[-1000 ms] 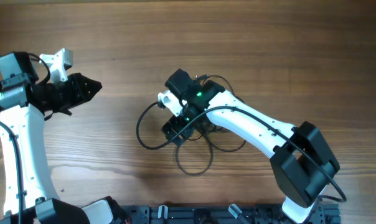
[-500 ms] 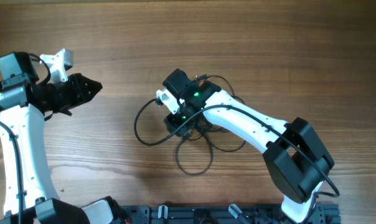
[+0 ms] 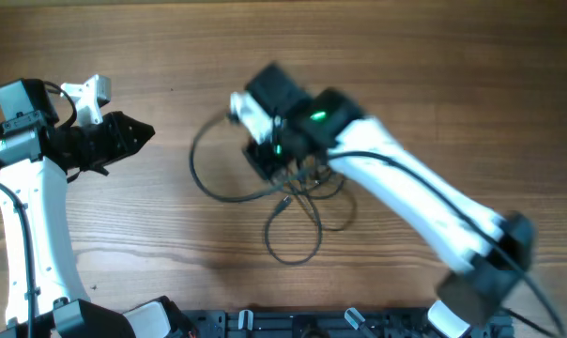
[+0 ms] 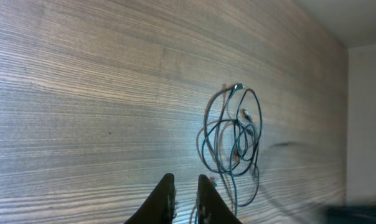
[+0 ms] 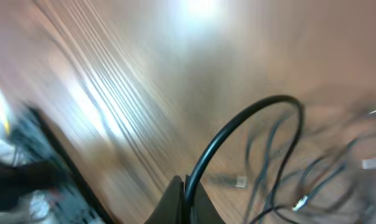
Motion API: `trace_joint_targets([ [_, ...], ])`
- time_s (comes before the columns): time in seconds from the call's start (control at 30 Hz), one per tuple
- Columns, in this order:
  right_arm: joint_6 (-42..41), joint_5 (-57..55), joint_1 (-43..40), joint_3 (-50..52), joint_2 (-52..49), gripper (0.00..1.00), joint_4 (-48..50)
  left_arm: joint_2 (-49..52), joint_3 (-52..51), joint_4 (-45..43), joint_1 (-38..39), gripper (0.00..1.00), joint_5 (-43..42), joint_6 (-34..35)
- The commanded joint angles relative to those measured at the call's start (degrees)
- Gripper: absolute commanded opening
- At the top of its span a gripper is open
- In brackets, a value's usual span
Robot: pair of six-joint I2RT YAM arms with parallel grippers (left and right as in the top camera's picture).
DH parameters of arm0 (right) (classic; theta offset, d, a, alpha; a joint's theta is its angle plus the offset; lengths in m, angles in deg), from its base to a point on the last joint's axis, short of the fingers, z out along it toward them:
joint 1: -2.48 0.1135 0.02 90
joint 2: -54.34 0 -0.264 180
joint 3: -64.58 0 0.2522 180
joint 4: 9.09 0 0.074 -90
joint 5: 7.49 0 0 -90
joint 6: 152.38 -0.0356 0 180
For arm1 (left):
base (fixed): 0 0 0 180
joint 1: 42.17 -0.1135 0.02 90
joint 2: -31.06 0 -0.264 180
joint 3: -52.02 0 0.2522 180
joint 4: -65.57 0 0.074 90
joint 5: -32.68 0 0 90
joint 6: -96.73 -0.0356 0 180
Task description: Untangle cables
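Though motion blurs it, right jaws pinch cables (image 5: 238,134); left jaws nearly together.

Dark cables (image 3: 265,192), wood-grain table (image 3: 406,56)

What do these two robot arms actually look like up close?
Both arms have smooth white shells joined by chunky black joints, with thin black wires running alongside. The left gripper is a black pointed wedge next to a small white block. The right gripper is black too, with a green light glowing nearby.
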Motion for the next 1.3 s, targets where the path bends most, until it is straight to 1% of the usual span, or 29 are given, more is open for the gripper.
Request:
trace_joint_targets([
  [0.0,1.7,-2.2,-0.3,-18.2,9.4,0.04,0.2,-1.0,0.3,0.0,0.2,0.15,-0.1,-1.3],
  [0.07,3.2,-2.2,-0.3,-25.5,12.2,0.04,2.5,-1.0,0.3,0.0,0.2,0.15,-0.1,-1.3],
  [0.13,4.3,-2.2,-0.3,-30.6,14.8,0.04,5.2,-1.0,0.3,0.0,0.2,0.15,-0.1,-1.3],
  [0.23,6.5,-3.4,-0.3,-34.7,19.1,0.04,9.4,-1.0,0.3,0.0,0.2,0.15,-0.1,-1.3],
  [0.27,7.4,-5.4,-0.3,-35.7,21.2,0.04,11.1,-1.0,0.3,0.0,0.2,0.15,-0.1,-1.3],
  [0.37,8.9,-10.2,-0.3,-35.9,25.2,0.04,13.3,-1.0,0.3,0.0,0.2,0.15,-0.1,-1.3],
  [0.43,9.8,-16.1,-0.3,-35.9,28.2,0.04,14.0,-1.0,0.3,0.0,0.2,0.15,-0.1,-1.3],
  [0.6,12.3,-28.7,-0.3,-35.9,32.1,0.04,14.7,-1.0,0.3,0.1,0.2,0.15,-0.1,-1.3],
  [0.67,12.3,-36.2,-0.3,-35.9,33.6,0.04,14.6,-1.0,0.3,0.1,0.2,0.15,-0.1,-1.3],
  [0.77,13.6,-44.3,-0.3,-35.9,33.8,0.04,14.1,-1.0,0.3,0.1,0.2,0.15,-0.1,-1.3],
  [1.0,24.0,-60.6,-0.3,-35.8,31.4,0.04,11.4,-1.0,0.3,1.4,0.2,0.15,-0.1,-1.3],
  [1.1,28.7,-65.4,-0.4,-35.8,30.4,0.04,11.5,-1.0,0.3,2.8,0.2,0.15,-0.1,-1.7],
  [1.17,28.9,-67.3,-0.4,-35.8,30.3,0.04,11.5,-1.0,0.3,3.9,0.2,0.14,-0.1,-2.9],
  [1.27,30.1,-69.3,-0.6,-35.9,30.4,0.04,12.5,-1.0,0.3,4.9,0.2,0.14,-0.1,-2.8],
])
